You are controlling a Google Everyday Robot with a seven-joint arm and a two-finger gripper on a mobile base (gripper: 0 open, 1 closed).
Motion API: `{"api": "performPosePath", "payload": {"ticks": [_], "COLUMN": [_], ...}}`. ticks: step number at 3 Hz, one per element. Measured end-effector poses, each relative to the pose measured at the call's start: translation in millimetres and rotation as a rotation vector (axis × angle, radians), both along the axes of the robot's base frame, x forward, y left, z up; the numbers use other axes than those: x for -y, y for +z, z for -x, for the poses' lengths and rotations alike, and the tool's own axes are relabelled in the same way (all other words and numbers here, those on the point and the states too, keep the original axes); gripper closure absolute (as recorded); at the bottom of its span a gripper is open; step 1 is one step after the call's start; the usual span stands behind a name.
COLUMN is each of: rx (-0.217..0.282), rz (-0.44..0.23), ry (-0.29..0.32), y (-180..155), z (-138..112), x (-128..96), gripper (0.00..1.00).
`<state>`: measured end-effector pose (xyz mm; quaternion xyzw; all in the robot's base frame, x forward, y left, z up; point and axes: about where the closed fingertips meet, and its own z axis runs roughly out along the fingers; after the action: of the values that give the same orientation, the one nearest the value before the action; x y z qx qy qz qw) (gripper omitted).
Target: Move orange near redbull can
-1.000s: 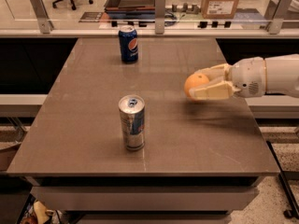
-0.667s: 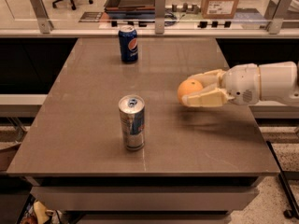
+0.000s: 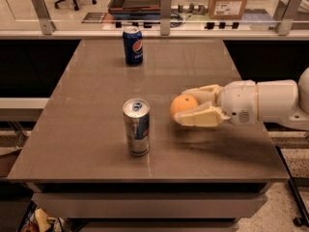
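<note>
Gripper (image 3: 182, 107): reaching in from the right, jaws clamped on the orange (image 3: 183, 103).
Orange: held above the table (image 3: 87, 86), near the redbull can (image 3: 136, 127), not touching.
Risk: pushing further left may topple the slim can.
Risk: once released, the round fruit could roll away.
</note>
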<state>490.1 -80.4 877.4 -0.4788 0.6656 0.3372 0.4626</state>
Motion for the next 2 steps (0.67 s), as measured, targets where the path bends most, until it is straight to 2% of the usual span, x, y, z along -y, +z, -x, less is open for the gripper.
{"api": "performPosePath", "payload": {"ticks": [2], "rx": [-0.026], "rz": [0.020], "ry": [0.027], "y": [-15.7], "z": [32.9], "x": [-16.8], "gripper": [1.00]}}
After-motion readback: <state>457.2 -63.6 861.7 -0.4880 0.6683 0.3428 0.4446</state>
